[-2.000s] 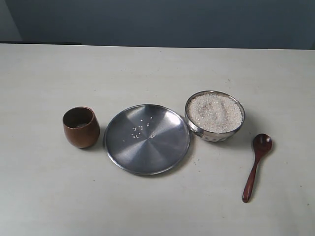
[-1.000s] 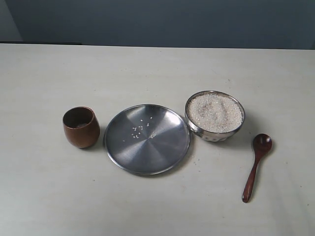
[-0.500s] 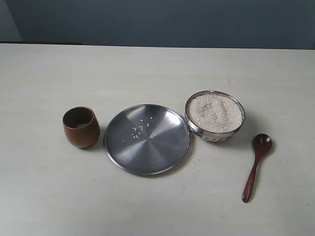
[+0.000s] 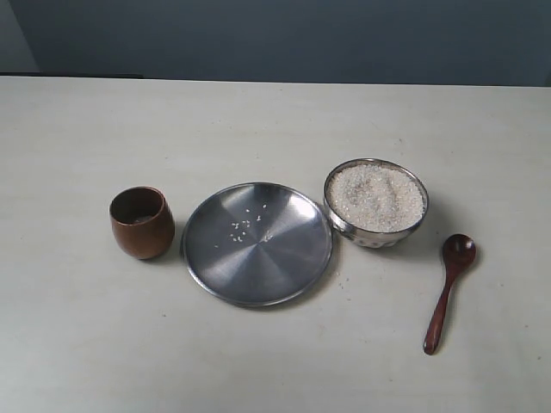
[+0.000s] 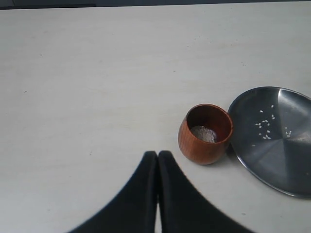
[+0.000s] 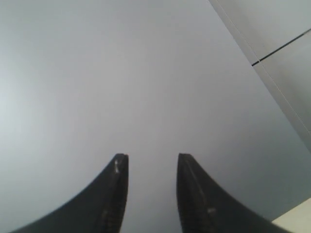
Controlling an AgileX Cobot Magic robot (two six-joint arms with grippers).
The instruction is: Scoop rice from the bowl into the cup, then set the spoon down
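The steel bowl (image 4: 376,205) stands right of centre, filled with a mound of white rice (image 4: 377,196). On the table to its right lies the dark wooden spoon (image 4: 448,290), round end toward the bowl. The brown wooden cup (image 4: 141,223) stands at the left; the left wrist view shows it (image 5: 205,133) holding a little rice at its bottom. My left gripper (image 5: 158,154) is shut and empty, hovering over bare table short of the cup. My right gripper (image 6: 148,158) is open with nothing between its fingers, facing a grey wall. Neither gripper shows in the exterior view.
A flat steel plate (image 4: 284,258) lies between cup and bowl with a few loose grains on it; its edge (image 5: 286,160) sits just beside the cup. A dark wall runs along the table's far edge.
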